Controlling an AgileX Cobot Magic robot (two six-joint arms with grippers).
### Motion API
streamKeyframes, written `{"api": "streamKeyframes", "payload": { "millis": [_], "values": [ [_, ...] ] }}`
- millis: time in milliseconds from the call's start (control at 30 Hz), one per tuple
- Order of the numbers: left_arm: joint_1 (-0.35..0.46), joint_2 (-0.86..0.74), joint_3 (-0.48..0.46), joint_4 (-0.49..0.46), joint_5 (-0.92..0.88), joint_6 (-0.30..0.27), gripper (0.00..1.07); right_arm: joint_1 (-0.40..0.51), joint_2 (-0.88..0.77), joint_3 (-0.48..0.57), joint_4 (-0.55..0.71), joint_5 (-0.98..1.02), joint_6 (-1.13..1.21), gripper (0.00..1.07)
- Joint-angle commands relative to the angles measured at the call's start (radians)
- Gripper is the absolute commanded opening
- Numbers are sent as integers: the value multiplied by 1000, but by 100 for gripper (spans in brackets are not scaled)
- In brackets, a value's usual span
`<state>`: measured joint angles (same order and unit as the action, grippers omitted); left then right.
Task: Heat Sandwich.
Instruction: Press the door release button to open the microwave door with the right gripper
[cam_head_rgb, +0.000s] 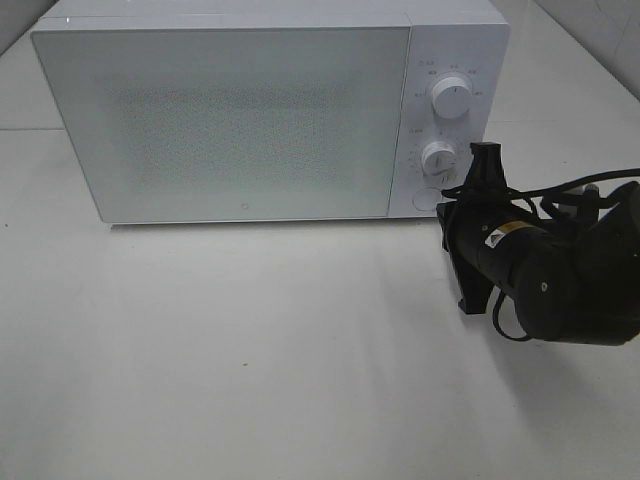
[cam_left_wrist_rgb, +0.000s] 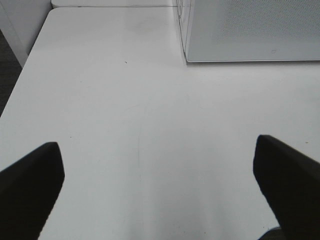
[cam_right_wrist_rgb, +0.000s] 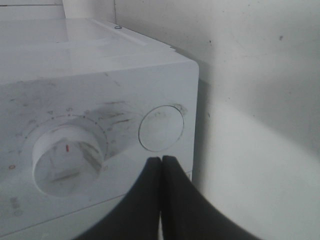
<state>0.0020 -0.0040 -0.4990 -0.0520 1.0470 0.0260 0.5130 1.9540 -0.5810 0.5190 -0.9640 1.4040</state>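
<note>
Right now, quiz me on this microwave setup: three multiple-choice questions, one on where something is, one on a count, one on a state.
1. Where at the microwave is the right gripper?
A) on its top
B) by its round button
C) at its far left edge

2. How many dials does it have?
A) one
B) two
C) four

3. Its door is:
A) closed
B) wide open
C) removed

Answers:
1 B: the shut tips sit right by the button.
2 B: one dial sits above the other.
3 A: the door lies flush with the front.
</note>
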Motion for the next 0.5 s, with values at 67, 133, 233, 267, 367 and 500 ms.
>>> {"api": "streamKeyframes", "payload": {
  "millis": [67,133,233,267,367,500],
  "values": [
    [-4,-28,6,-2,-10,1,98,-29,25,-54,-42,26,5,0],
    [-4,-28,6,-2,-10,1,98,-37,43,-88,-44,57,5,0],
    [-4,-28,6,-2,-10,1,98,-44,54,-108,-49,73,5,0],
    [-4,-28,6,-2,-10,1,98,-44,67,-125,-49,84,4,0],
    [-4,-28,6,-2,-10,1,98,-44,88,-154,-53,99,4,0],
    [-4,-28,6,-2,-10,1,98,-44,114,-184,-40,100,4,0]
  ]
}}
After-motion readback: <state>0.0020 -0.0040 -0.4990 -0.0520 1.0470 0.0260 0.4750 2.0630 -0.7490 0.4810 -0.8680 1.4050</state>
